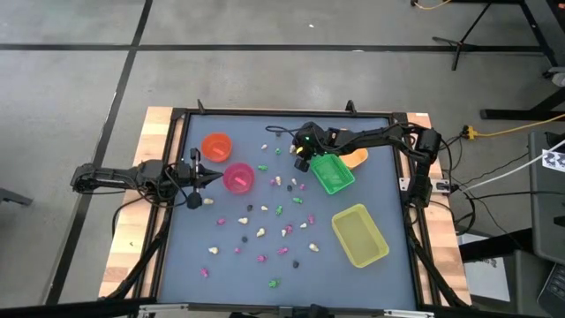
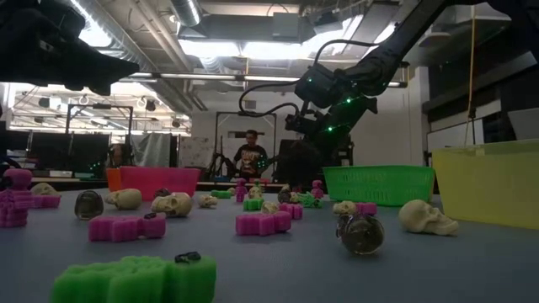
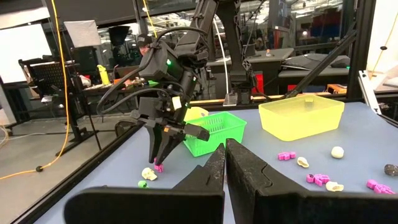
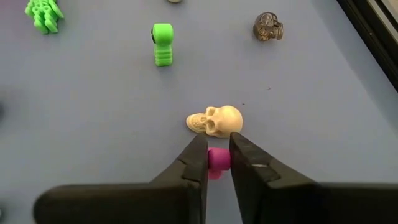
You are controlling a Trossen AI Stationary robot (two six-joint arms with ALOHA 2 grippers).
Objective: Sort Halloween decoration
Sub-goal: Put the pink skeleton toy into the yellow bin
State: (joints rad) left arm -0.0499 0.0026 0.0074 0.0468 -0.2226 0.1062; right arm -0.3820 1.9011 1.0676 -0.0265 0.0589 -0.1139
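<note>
Right end effector (image 4: 213, 158) pinches a pink trinket (image 4: 217, 158) beside a skull (image 4: 216, 120) — both wrist views show this; left end effector (image 3: 225, 163) closed, empty.

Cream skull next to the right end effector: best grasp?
Come from straight above and pinch the cream skull across its narrow sides, the cheeks. It lies on its back and its rounded crown would likely slip. The right end effector is shut on a pink trinket.

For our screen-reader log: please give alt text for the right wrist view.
The right pincer is shut on a pink trinket on the blue table, just beside a cream skull. Farther off lie two green trinkets and a dark skull.
</note>
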